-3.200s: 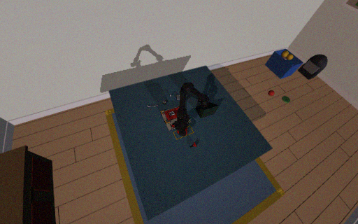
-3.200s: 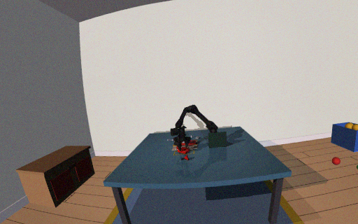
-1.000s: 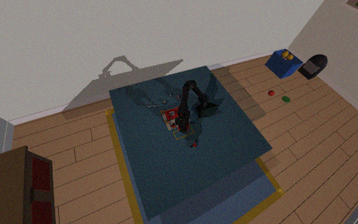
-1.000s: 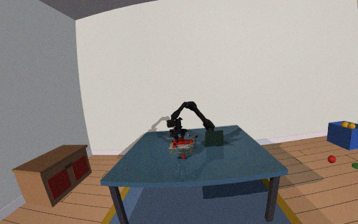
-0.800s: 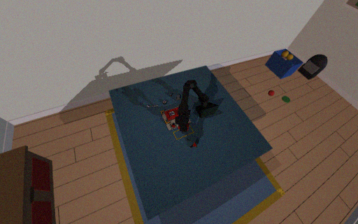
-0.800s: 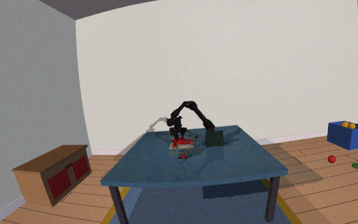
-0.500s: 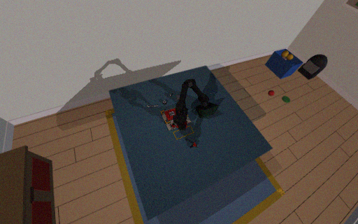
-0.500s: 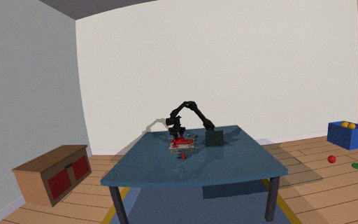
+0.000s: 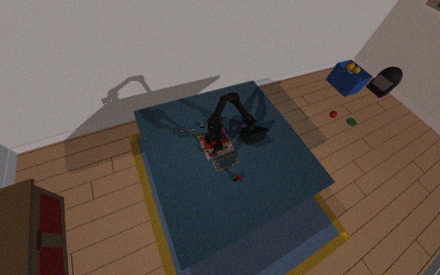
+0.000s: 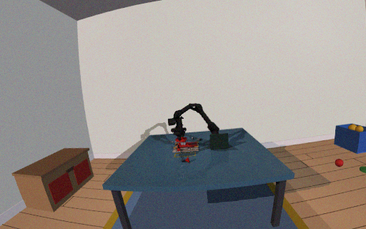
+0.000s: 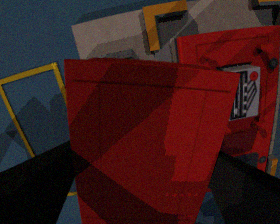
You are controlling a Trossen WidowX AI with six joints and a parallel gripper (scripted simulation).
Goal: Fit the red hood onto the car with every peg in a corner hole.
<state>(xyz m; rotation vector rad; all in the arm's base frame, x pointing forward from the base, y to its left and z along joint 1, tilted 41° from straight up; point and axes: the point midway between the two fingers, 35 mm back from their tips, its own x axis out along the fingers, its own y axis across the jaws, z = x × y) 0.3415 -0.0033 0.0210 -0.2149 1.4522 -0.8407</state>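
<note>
The pincer (image 9: pixel 215 137) (image 10: pixel 180 137) (image 11: pixel 143 151) grips the red hood (image 11: pixel 148 125) — partly over the chassis (image 11: pixel 193 44) in the wrist view.

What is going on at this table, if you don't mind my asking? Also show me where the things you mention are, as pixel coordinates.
The gripper (image 11: pixel 143 151) is holding a toy car's red hood (image 11: pixel 141 120) between its fingers. Part of the red chassis (image 11: pixel 193 47), with its engine block (image 11: pixel 248 95), shows beyond it in the wrist view. The hood is not seated around the engine yet.

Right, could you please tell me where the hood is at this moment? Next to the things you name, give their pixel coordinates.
In the wrist view, the hood (image 11: pixel 141 125) is between the tool's fingers, left of the engine block (image 11: pixel 247 95).
</note>
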